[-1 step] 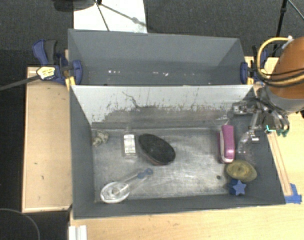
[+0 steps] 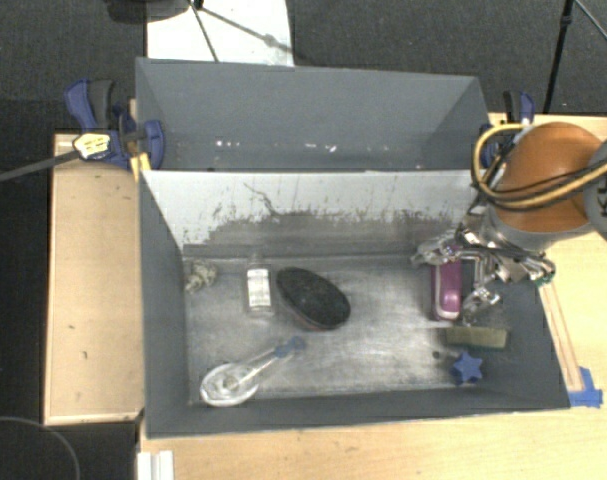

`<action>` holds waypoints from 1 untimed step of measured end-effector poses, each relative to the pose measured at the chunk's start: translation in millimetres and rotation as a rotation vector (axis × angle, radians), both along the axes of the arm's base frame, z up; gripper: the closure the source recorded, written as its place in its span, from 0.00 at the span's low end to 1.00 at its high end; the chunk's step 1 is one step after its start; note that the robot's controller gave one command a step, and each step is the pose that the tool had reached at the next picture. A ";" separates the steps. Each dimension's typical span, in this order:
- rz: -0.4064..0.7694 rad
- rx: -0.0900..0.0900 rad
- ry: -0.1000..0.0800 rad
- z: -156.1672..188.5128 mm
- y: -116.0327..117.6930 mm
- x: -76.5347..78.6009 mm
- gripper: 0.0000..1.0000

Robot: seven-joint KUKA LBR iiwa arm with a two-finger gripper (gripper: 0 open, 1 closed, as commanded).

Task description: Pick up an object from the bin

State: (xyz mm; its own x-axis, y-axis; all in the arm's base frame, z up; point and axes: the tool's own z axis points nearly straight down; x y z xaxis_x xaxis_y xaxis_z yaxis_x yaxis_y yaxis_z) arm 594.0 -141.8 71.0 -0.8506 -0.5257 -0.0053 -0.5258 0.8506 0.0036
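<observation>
Camera view shows the grey metal bin (image 2: 313,118) from above. Its floor is dull and scratched, and the sloping back wall has pale scuff marks along its lower part. The arm comes in from the right, and its wrist carries a round, smooth orange cover (image 2: 543,173) with cables looped over it.

The metal jaws hang low over the right part of the bin floor, close to the back wall. Just beside them, at their left, there is a purple oblong thing (image 2: 448,290) with rounded ends and a glossy surface, standing lengthwise toward the back wall. It touches the jaws or is very near to them, but I cannot tell if it sits between them, and I also cannot tell if the jaws are released or clenched.

Just in front of the jaws lies a flat olive block (image 2: 478,338), and near it a blue star-shaped piece (image 2: 468,366).

Well apart, in the middle of the floor, lies a black oval pad (image 2: 313,298) with a rough, matt surface. A small clear box (image 2: 258,290) is just beside it on the left, and a small grey lump (image 2: 198,276) is further left. Near the front left corner lies a clear plastic scoop (image 2: 238,376) with a round bowl and a blue tip on its handle.
</observation>
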 end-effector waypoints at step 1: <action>0.484 0.008 -0.002 29.6 3.2 -2.1 0.00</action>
